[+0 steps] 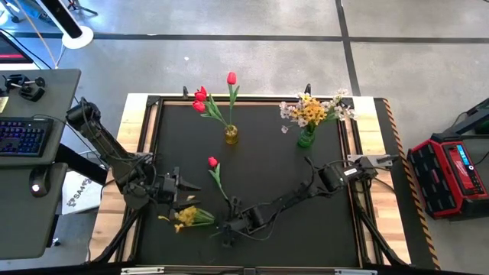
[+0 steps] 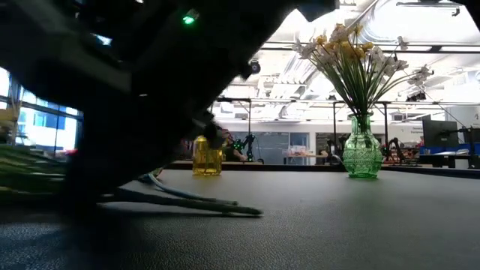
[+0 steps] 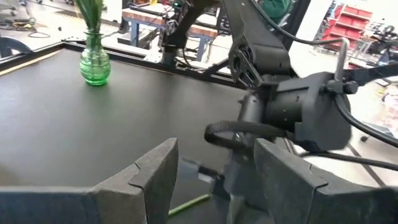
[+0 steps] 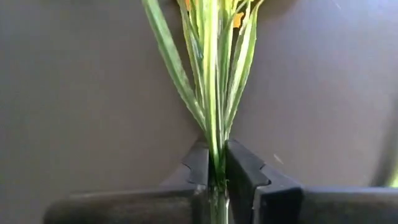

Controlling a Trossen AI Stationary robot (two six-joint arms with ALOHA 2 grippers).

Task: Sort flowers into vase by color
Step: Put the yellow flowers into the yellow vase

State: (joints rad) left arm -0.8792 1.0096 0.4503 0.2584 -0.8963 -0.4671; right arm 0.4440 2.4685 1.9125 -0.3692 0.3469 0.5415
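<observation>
R gripper [image 4: 216, 171] clamped on yellow spray [image 1: 186, 217] stems, low nr table [image 1: 267, 145] front edge, left of centre; L gripper [image 3: 214, 177] spread, holding nothing, just beside it by left edge. Loose red tulip [image 1: 213, 163] lies mid-table; yellow vase [image 1: 231, 135] w/ red tulips and green vase [image 1: 306, 138] w/ white/yellow sprays nr back edge, open black mat between.

This is a robotics lab or workshop. A bare concrete floor [image 1: 229, 53] with dark seams runs around the black table [image 1: 260, 160]. Off the table's left edge, there's a grey desk [image 1: 38, 114] with a keyboard [image 1: 19, 137]. Off the right edge sits a red toolbox [image 1: 451, 172]. Beyond the far edge, bright ceiling lights [image 2: 300, 67] and more workbenches [image 2: 442, 154] show.
</observation>
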